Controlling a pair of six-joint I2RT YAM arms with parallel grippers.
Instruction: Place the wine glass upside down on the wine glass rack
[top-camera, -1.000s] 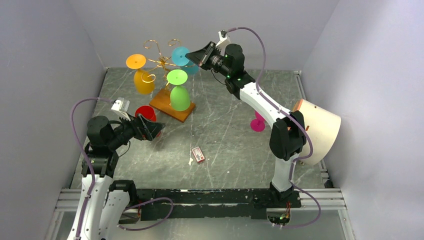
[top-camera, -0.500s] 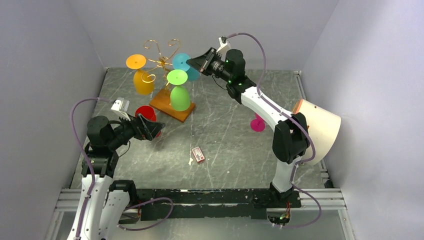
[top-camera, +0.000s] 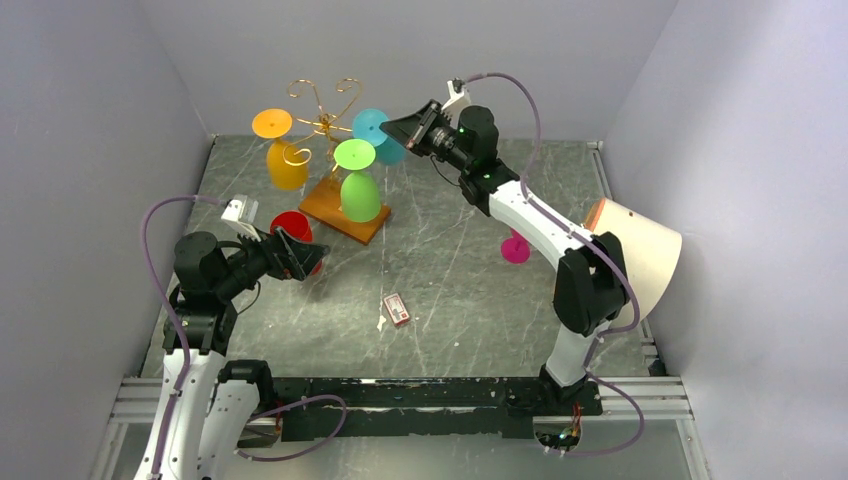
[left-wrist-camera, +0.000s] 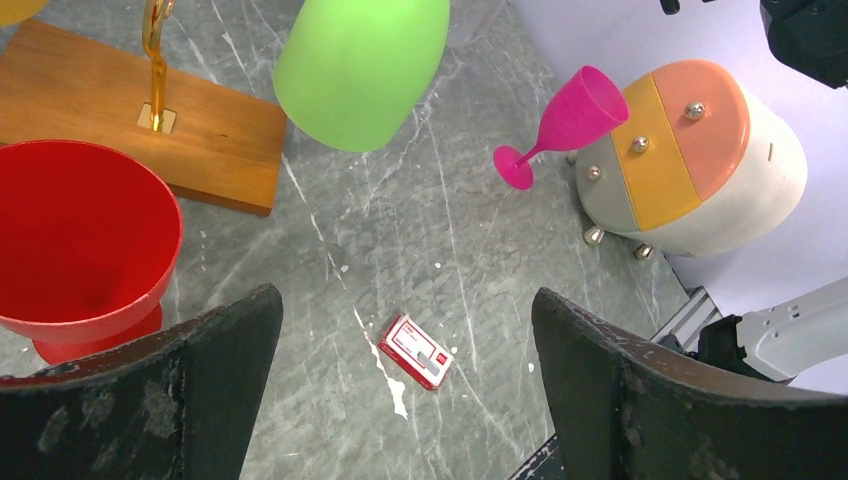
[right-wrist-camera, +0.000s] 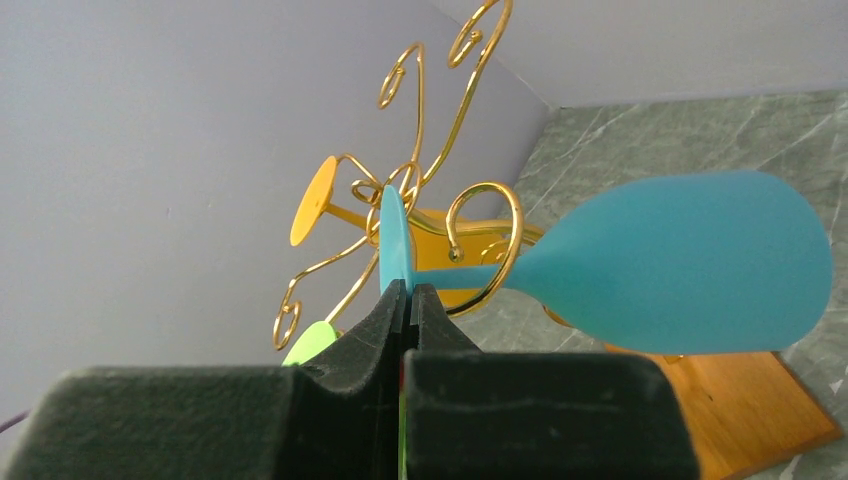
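The teal wine glass (top-camera: 388, 150) hangs beside the right side of the wine glass rack (top-camera: 340, 208), a gold wire stand on a wooden base. My right gripper (top-camera: 386, 124) is shut on the thin edge of its round foot. In the right wrist view the teal glass (right-wrist-camera: 690, 260) has its stem passing through a gold curl of the rack (right-wrist-camera: 740, 415), and the right gripper (right-wrist-camera: 408, 290) pinches the foot. My left gripper (top-camera: 315, 256) stands open well above the table at the left, beside a red glass (top-camera: 290, 225). Nothing lies between the left gripper's (left-wrist-camera: 405, 300) fingers.
A green glass (top-camera: 358, 190) and an orange glass (top-camera: 285, 160) hang upside down on the rack. A pink glass (top-camera: 515, 245) stands by a white and orange drum (top-camera: 640, 260) at the right. A small red box (top-camera: 397, 308) lies on the table's middle.
My right gripper has shifted a little right and down with the teal glass's foot in it. The left arm has not moved.
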